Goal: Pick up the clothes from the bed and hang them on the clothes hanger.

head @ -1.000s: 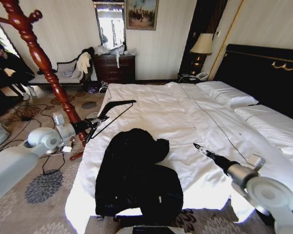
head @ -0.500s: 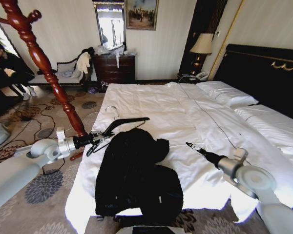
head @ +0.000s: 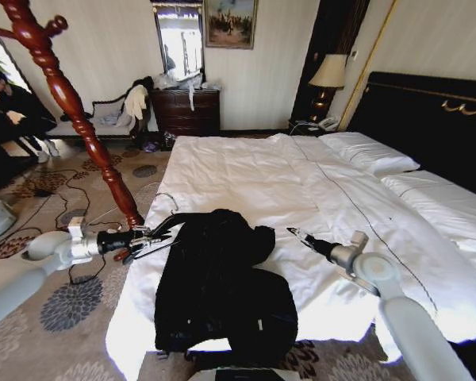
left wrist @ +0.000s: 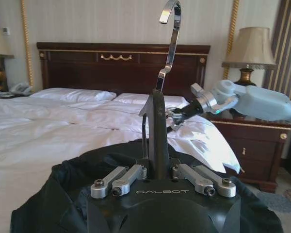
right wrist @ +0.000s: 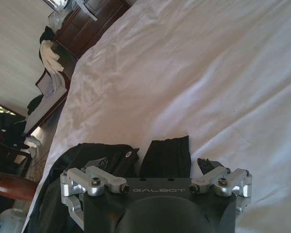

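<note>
The black jacket (head: 222,286) lies crumpled on the near left part of the white bed (head: 246,171), partly hanging over its near edge. My left gripper (head: 148,237) is shut on the black clothes hanger (head: 186,221) just left of the jacket's far end. The hanger's far arm reaches the jacket, and its silver hook (left wrist: 169,39) sticks out beyond my fingers. My right gripper (head: 293,232) is low over the sheet just right of the jacket, with its fingers (right wrist: 165,155) apart and nothing between them. It also shows in the left wrist view as the right gripper (left wrist: 177,116) beyond the jacket (left wrist: 63,194).
A tall red-brown wooden coat stand (head: 71,103) rises at the bed's left side, close behind my left arm. Cables lie on the patterned carpet (head: 63,309). The black headboard (head: 428,119) and pillows (head: 369,152) are far right. A dresser (head: 186,111) stands against the back wall.
My left arm has brought the hanger down and toward me, to the jacket's far edge. My right gripper has slid left across the sheet toward the jacket.
</note>
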You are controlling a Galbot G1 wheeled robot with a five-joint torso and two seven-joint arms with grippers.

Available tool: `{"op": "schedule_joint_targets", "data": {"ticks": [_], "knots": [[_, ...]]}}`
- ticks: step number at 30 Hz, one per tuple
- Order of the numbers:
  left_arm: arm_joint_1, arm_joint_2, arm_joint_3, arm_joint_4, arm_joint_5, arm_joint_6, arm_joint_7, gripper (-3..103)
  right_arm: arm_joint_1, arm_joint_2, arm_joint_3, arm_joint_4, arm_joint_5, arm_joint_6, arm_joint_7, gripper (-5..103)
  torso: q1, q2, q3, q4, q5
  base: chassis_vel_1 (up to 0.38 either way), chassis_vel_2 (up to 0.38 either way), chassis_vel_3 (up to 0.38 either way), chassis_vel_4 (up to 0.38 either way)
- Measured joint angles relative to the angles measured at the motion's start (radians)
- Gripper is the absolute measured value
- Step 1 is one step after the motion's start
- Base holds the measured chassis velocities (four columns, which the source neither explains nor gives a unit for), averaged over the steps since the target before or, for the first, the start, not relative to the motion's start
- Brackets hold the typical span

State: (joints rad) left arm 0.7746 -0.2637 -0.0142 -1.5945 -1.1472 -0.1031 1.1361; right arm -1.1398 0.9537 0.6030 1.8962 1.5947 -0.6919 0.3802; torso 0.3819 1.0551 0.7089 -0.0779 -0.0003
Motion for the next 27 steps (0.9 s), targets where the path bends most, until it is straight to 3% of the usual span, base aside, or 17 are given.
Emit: {"op": "schedule_joint_targets", "data": {"ticks": [6, 20, 22, 25, 27], "knots": [[-0.035, -0.012, 0.028, 0.041, 0.033, -0.01, 0.043, 16, 0.035, 0.002, -0.046, -0.017, -0.014, -0.005, -0.011, 100, 0.0, 0.0, 0.0, 0.0, 0.0001, 0.0, 0.0, 0.0, 0.0], [-0.029, -0.012, 0.018, 0.067, 0.052, -0.015, 0.044, 16, 0.121, 0.012, -0.158, -0.058, -0.048, -0.016, -0.015, 101, 0.0, 0.0, 0.0, -0.0001, 0.0001, 0.0, 0.0, 0.0, 0.0], [-0.029, -0.013, 0.017, 0.066, 0.05, -0.015, 0.042, 16, 0.124, 0.011, -0.16, -0.058, -0.047, -0.017, -0.015, 97, 0.0, 0.0, 0.0, -0.0003, 0.0001, 0.0, 0.0, 0.0, 0.0], [-0.029, -0.013, 0.017, 0.065, 0.051, -0.015, 0.041, 16, 0.124, 0.014, -0.167, -0.045, -0.047, -0.021, -0.018, 82, 0.0, 0.0, 0.0, -0.0001, 0.0001, 0.0, 0.0, 0.0, 0.0], [-0.029, -0.014, 0.017, 0.065, 0.051, -0.014, 0.04, 16, 0.124, 0.019, -0.17, -0.043, -0.049, -0.021, -0.018, 82, 0.0, 0.0, 0.0, -0.0001, 0.0002, 0.0, 0.0, 0.0, 0.0]]}}
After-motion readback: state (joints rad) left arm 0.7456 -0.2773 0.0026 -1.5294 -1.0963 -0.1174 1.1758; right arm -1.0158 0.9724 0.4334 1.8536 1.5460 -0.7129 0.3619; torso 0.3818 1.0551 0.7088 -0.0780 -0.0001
